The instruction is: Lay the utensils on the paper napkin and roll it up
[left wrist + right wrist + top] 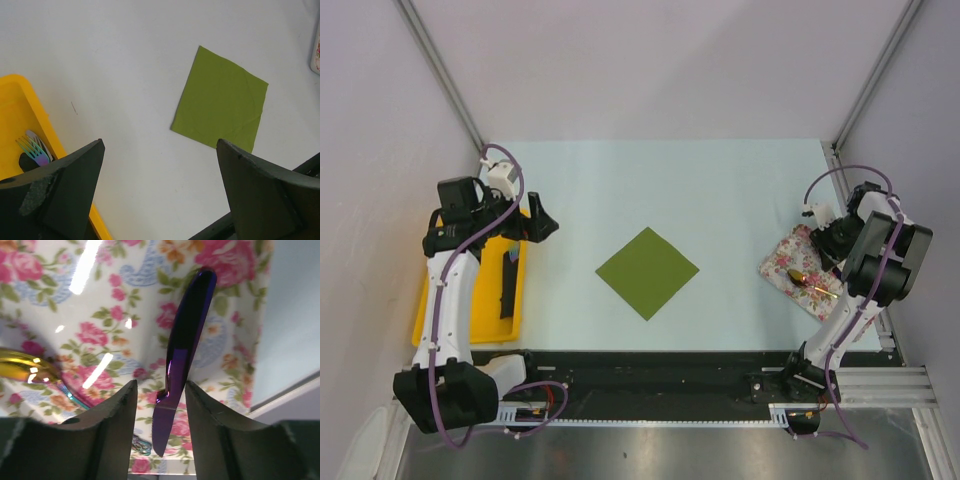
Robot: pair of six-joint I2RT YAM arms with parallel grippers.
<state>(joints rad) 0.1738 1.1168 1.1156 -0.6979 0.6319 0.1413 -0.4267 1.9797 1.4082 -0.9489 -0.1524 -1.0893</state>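
Three utensils are showing, and only the knife is showing whole. One dark purple knife [186, 340] is lying on the flowery tray [100, 300] at the right. Its near end is slipping down out of sight inside the right gripper [161, 385]. One spoon [20, 367] with a shiny gold head is lying just left of the knife on the same tray, and the picture edge is cutting off part of the head. One fork [34, 149] with rainbow prongs is poking out in the yellow tray [15, 100] at the left. Its handle is hiding behind the left gripper [160, 145]. Something dark is sitting under the fork, but I cannot tell what it is.

The right gripper's two fingers are standing close on both sides of the knife. One seems to be touching it and a bit of the flowery tray is showing beside the other, so I cannot tell if they are squeezing. The left gripper is hanging with its fingers spread wide, holding nothing, by the yellow tray's right side.

One paper napkin [647, 272] is lying flat in the middle of the table [720, 190]. It is a plain olive-green square turned like a diamond, with faint fold lines, well apart from both trays.
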